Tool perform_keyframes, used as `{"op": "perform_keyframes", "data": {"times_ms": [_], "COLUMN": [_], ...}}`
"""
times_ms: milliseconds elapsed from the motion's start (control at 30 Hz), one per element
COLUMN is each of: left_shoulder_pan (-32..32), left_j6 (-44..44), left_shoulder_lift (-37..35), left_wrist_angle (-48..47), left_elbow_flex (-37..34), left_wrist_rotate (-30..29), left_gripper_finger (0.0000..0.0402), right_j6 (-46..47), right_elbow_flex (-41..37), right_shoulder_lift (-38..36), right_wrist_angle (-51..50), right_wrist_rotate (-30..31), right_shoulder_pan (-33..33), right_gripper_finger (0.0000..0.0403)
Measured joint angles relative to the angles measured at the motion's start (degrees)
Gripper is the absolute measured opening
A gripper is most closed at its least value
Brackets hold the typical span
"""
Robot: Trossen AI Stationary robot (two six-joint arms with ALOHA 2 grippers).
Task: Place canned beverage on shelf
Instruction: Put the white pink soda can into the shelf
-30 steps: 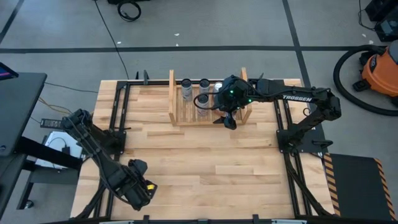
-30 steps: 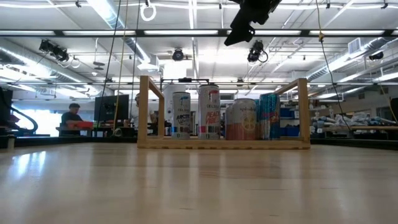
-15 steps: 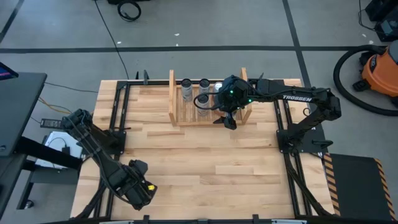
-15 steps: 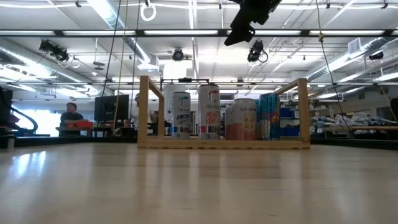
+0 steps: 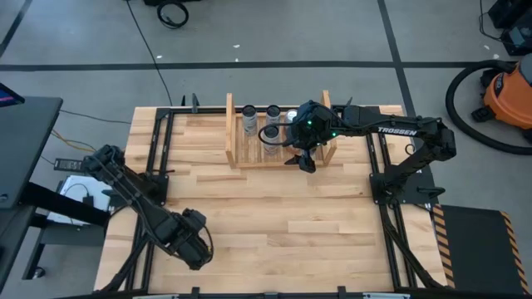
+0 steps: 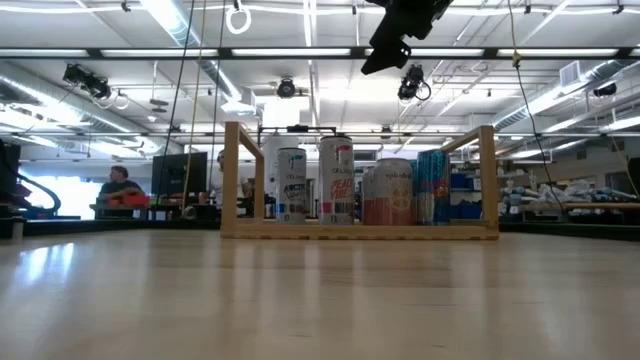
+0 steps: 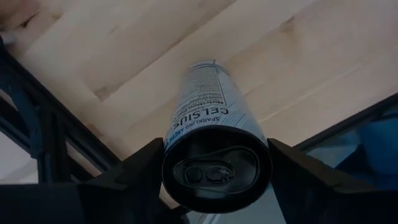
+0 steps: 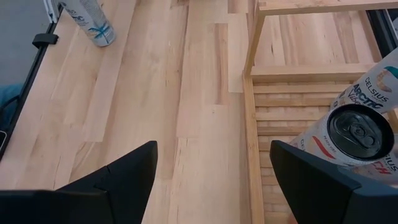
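Note:
A slim white Celsius can (image 7: 208,99) stands upright with its bottom on the wooden table near the near left corner. My left gripper (image 5: 194,241) is above it, pointing down and shut on it; the can's lower part also shows in the right wrist view (image 8: 93,22). The shelf (image 5: 235,124), a light wooden rack, stands at the table's far middle with several cans (image 6: 336,180) upright on its slatted base. My right gripper (image 5: 305,162) hangs open over the shelf's right part with nothing between its fingers; it shows high in the low view (image 6: 385,55). My left gripper pinches the can's upper side wall (image 7: 177,134), just under the rim, between its two fingers (image 7: 140,177), one on each side. The fingers come from above, pointing down along the can. The can stays upright; its bottom appears to rest on the table.
A black metal rail (image 7: 37,124) runs along the table's left edge close to the can, and another along the right edge (image 5: 374,158). Bare wood (image 5: 274,208) lies between the can and the shelf. A shelf can (image 8: 357,134) stands just below my right gripper.
My left gripper has hardly shifted but has turned about its downward-pointing line. My right arm has kept still.

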Motion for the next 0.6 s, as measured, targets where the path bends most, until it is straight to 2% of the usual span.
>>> {"op": "perform_keyframes", "data": {"times_ms": [133,367,600], "left_shoulder_pan": [2.08,7.36,13.82], "left_j6": [4.68,13.65,27.91], "left_shoulder_lift": [-0.32,-0.76,-0.79], "left_wrist_angle": [-0.5,-6.14,-7.41], "left_elbow_flex": [0.07,3.44,3.65], "left_wrist_rotate": [1.54,-0.19,2.75], "left_gripper_finger": [0.0251,0.0251,0.0251], "right_j6": [0.0,-0.07,-0.31], "right_elbow_flex": [0.0,-0.02,0.0], "right_shoulder_lift": [0.0,0.0,-0.66], "right_wrist_angle": [0.0,0.0,-0.44], "right_wrist_rotate": [0.1,0.18,0.2], "right_shoulder_pan": [0.0,0.0,-0.45], "right_gripper_finger": [0.032,0.032,0.032]}}
